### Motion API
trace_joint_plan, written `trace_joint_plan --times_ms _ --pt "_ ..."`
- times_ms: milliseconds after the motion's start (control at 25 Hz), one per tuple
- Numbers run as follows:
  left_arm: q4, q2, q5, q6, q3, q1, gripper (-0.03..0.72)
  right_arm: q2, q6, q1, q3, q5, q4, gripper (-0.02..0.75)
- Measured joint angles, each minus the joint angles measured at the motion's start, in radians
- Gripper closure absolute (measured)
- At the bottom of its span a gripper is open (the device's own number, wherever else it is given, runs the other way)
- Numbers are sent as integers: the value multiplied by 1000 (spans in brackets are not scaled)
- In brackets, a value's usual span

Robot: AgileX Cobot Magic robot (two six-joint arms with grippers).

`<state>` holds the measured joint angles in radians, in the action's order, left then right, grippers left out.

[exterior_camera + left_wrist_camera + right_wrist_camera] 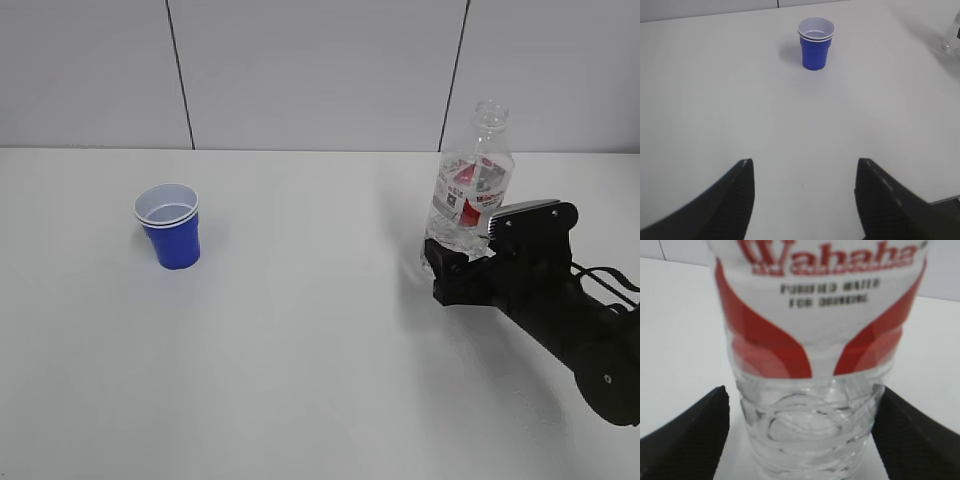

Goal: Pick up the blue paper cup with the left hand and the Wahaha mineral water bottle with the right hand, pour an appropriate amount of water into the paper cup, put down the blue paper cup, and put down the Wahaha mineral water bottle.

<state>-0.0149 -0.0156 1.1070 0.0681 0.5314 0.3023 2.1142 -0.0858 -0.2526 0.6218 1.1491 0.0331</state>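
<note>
The right hand [455, 262], a bulky black arm with cables, reaches in from the lower right of the exterior frame, its jaws spread wide at the table surface. In the left wrist view the left hand [802, 192] shows only two dark fingers along the bottom edge, set well apart.

the exterior view looks down at a slant across the tabletop [300, 350] toward the wall. the left wrist view faces the blue paper cup [815, 43] from well back; the right wrist view sits close against the wahaha mineral water bottle [810, 390]. the exterior view shares both.
</note>
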Motion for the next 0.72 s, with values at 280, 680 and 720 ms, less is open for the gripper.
trace_joint_plan --times_ms 280,680,720 --pt "0 0 0 0 0 0 208 -79 0 0 -75 -2 1 88" --pt "0 0 0 0 0 0 208 -191 0 0 -203 0 11 99" --pt "0 0 0 0 0 0 208 -205 0 0 -221 0 17 101"
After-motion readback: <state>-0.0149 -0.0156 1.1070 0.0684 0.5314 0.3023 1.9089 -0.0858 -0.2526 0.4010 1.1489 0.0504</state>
